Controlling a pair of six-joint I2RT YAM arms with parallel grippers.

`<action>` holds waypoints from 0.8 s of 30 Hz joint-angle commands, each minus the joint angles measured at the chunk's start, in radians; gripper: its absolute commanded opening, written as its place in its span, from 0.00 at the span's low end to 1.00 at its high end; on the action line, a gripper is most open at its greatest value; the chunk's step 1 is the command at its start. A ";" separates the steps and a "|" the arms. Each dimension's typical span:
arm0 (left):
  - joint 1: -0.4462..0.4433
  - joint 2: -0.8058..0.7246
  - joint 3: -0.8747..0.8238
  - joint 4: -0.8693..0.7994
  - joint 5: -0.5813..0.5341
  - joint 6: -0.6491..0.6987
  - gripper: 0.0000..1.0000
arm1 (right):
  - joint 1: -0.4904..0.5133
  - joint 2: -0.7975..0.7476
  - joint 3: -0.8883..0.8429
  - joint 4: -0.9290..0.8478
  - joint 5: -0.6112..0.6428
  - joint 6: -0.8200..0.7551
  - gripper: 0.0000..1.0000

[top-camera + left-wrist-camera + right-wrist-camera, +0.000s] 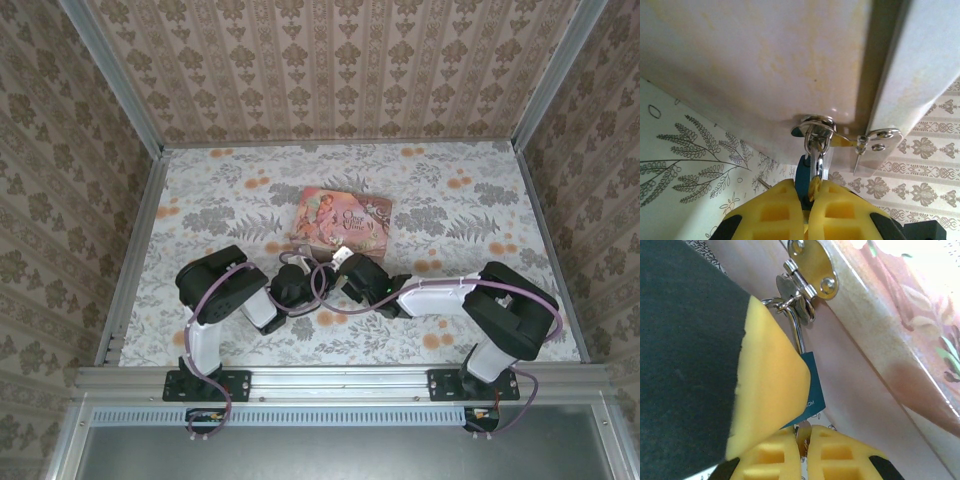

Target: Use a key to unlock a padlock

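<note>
Padlock [812, 385]: smooth blue body w/ shiny metal shackle [798, 335].

Padlock [800, 177] and key [800, 432] partly hidden by the tools' pads
In the left wrist view only a blue strip of the padlock's body and its shackle clear the left tool's [807, 192] pinched pads, themselves cut off by the bottom edge. In the right wrist view the key is a mere glint between the right tool's [804, 440] pressed pads, its shape untellable. The tin's [765, 65] wall looms close, blurred.
</note>
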 commanded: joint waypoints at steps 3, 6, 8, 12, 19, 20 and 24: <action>0.001 0.044 -0.009 -0.093 0.019 -0.021 0.00 | -0.079 -0.092 0.025 -0.017 -0.287 0.113 0.00; 0.002 0.048 -0.010 -0.093 0.019 -0.021 0.00 | -0.143 -0.112 0.026 -0.016 -0.477 0.194 0.00; 0.001 0.053 -0.010 -0.093 0.019 -0.021 0.00 | -0.184 -0.111 0.028 0.001 -0.595 0.247 0.00; 0.001 0.054 -0.011 -0.093 0.017 -0.021 0.00 | -0.236 -0.075 0.036 0.037 -0.758 0.338 0.00; 0.000 0.053 -0.016 -0.093 0.010 -0.021 0.00 | -0.286 -0.057 -0.011 0.146 -0.825 0.451 0.00; 0.000 0.053 -0.016 -0.093 0.010 -0.021 0.00 | -0.294 -0.064 -0.018 0.149 -0.824 0.466 0.09; 0.001 0.056 -0.016 -0.093 0.007 -0.021 0.00 | -0.333 -0.132 -0.079 0.165 -0.800 0.527 0.54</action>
